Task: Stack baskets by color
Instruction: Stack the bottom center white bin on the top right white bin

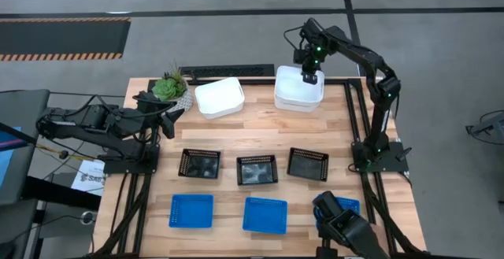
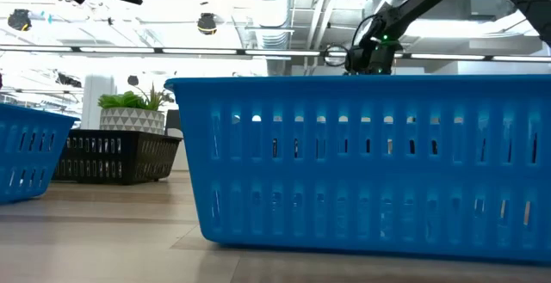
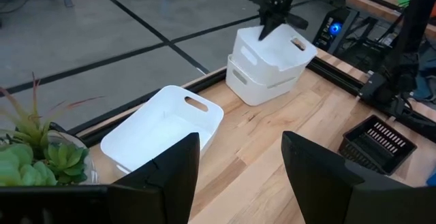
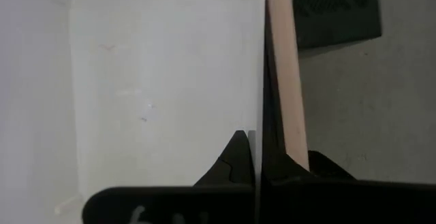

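Two white baskets (image 1: 299,92) stand one in the other at the table's far right; my right gripper (image 1: 309,75) comes down on the upper one's far rim and is shut on it. A third white basket (image 1: 219,98) rests on its bottom at the far middle. Three black baskets (image 1: 257,170) stand in a row across the middle. Blue baskets (image 1: 264,215) stand along the near edge. My left gripper (image 3: 238,176) is open at the far left, next to the green plant (image 1: 168,86), with nothing between its fingers. My right gripper pinches the upper white basket's far wall (image 4: 263,101) at its rim, one finger (image 4: 238,157) inside the basket and one outside. The fingers come from above, pointing steeply down. The basket (image 3: 272,50) sits upright in the lower white basket.
A potted plant (image 3: 34,156) stands at the far left corner, close by my left gripper. A dark power strip (image 1: 228,72) lies along the far edge. A black device (image 1: 346,226) at the near right partly covers the right-hand blue basket. Bare wood lies between the rows.
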